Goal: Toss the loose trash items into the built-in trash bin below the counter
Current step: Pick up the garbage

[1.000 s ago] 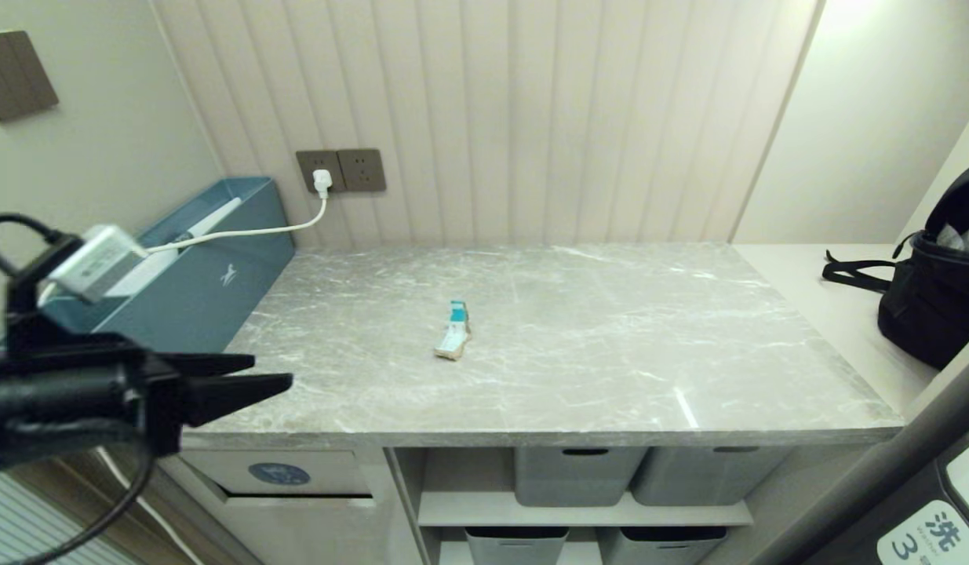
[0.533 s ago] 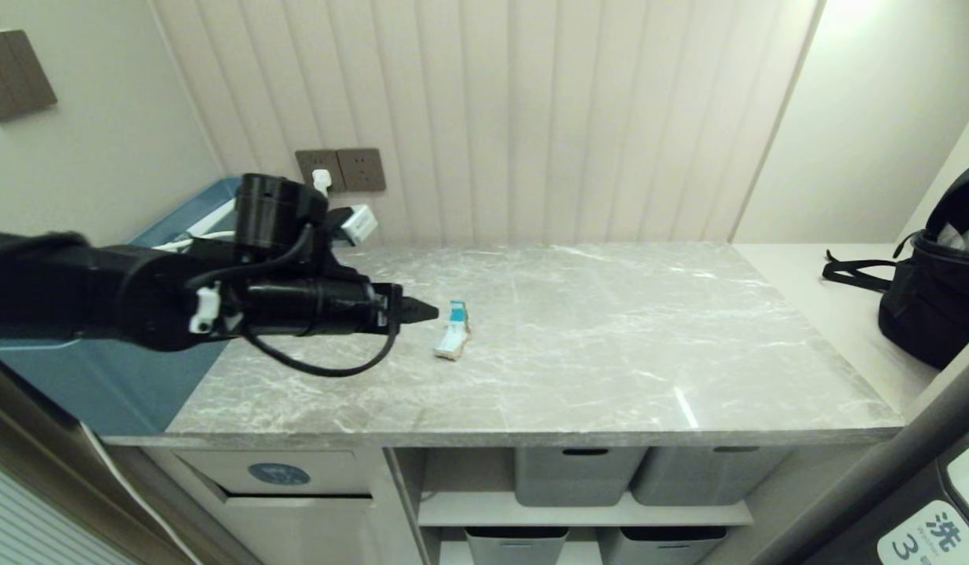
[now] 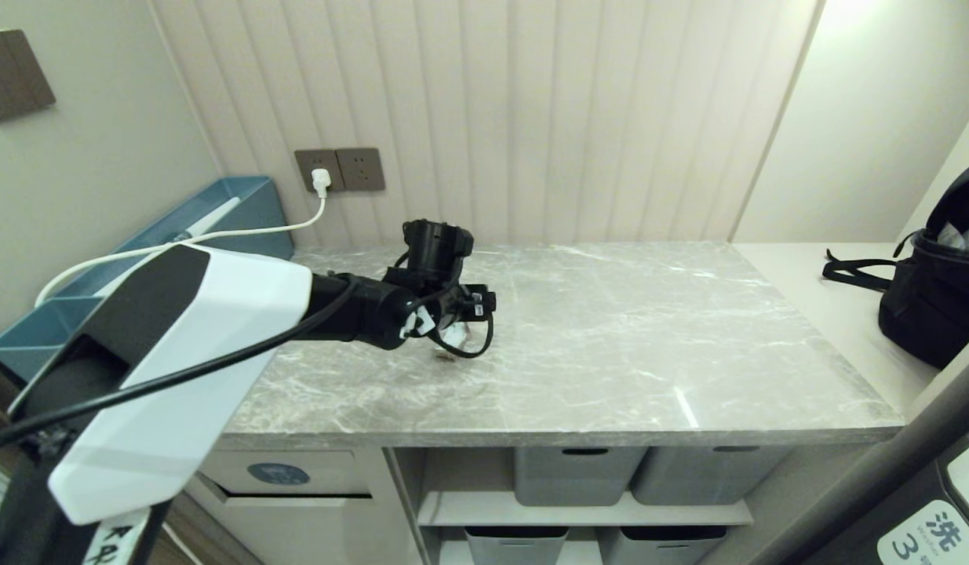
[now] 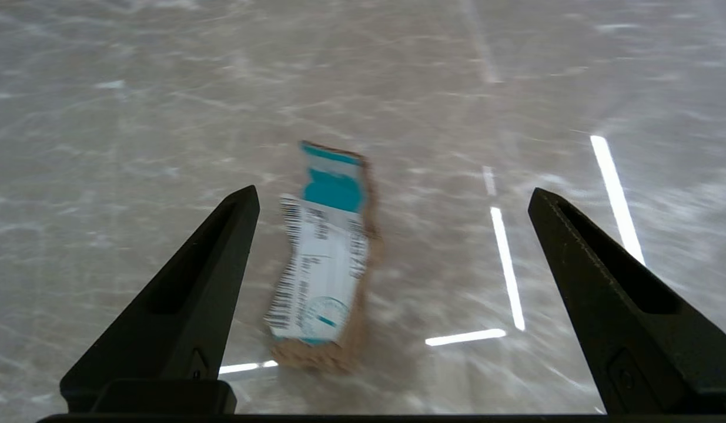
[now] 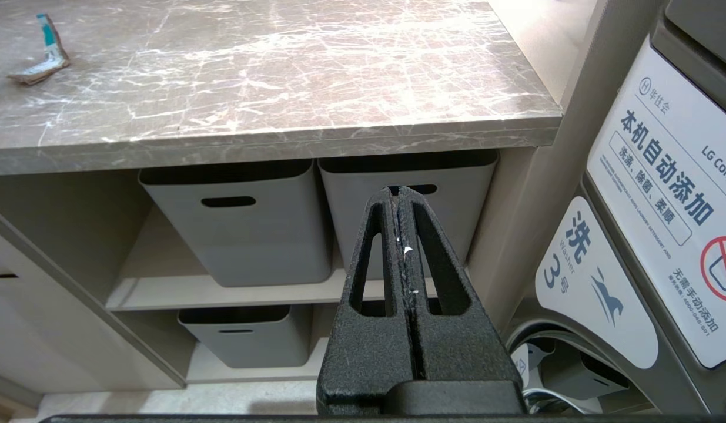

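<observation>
— Left gripper [image 4: 392, 200] first: where is it?
— Reaching from the left side out over the counter [image 3: 610, 377], pointing down at the grey marble. Its two black fingers [image 4: 186, 305] stand spread wide with nothing between them but air.
— And the trash?
— One scrap in sight, a folded teal-and-white carton piece [image 4: 321, 270] with brown torn edges, lying flat on the slab. From the wrist it sits below the gap, closer to one finger than the other, touching neither.
— The bin?
— Under the counter's left end, a beige trash bin flap [image 3: 284, 473] with a blue oval sticker. Grey baskets [image 3: 574, 475] fill the shelves to its right.
— Further right?
— Right gripper [image 5: 401, 197] is held nearly level, higher than the counter top, fingers pressed together, empty. A black bag [image 3: 935, 290] sits at the far right.
</observation>
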### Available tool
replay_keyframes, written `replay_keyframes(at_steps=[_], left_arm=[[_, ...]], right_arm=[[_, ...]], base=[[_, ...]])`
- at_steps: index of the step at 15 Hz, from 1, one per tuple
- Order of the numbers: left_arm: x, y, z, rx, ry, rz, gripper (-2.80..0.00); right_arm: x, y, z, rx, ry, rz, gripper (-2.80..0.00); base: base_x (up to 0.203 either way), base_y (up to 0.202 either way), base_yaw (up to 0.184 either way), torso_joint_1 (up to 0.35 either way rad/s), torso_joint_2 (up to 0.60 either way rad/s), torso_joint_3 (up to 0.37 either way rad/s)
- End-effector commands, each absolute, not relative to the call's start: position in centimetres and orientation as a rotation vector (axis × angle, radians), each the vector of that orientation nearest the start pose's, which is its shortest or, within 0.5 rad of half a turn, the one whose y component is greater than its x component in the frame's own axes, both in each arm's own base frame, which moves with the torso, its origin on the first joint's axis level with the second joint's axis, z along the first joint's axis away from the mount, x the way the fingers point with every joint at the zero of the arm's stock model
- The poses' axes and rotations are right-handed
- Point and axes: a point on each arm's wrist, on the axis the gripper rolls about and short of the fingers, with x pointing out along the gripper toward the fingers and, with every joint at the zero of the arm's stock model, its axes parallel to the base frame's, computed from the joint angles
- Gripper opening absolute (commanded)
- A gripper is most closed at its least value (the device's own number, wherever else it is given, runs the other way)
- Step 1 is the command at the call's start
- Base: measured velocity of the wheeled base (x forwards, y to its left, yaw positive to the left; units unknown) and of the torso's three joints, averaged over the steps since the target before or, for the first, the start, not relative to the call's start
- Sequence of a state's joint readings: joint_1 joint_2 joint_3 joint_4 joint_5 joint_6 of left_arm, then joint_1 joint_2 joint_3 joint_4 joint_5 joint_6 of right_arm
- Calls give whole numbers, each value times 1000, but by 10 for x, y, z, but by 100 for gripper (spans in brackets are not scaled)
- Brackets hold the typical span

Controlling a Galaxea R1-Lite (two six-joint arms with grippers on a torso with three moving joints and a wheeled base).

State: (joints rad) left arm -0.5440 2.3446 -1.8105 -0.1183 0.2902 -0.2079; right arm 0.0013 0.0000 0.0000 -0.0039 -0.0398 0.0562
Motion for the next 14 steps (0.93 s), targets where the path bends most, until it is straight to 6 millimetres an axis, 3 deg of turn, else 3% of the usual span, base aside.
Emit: replay_keyframes(at_steps=[1, 4, 14], left_arm=[[434, -253, 124, -3, 432, -175, 0], [448, -234, 123, 68, 419, -154, 0], [459, -235, 96, 67, 453, -225, 0]], right_arm=[[-23, -1, 76, 57, -4, -38, -280], [-23, -1, 76, 57, -4, -38, -280], [-23, -1, 76, 57, -4, -38, -280]], base=[[0, 0, 0, 0, 0, 0], [0, 0, 0, 0, 0, 0], [0, 0, 0, 0, 0, 0]])
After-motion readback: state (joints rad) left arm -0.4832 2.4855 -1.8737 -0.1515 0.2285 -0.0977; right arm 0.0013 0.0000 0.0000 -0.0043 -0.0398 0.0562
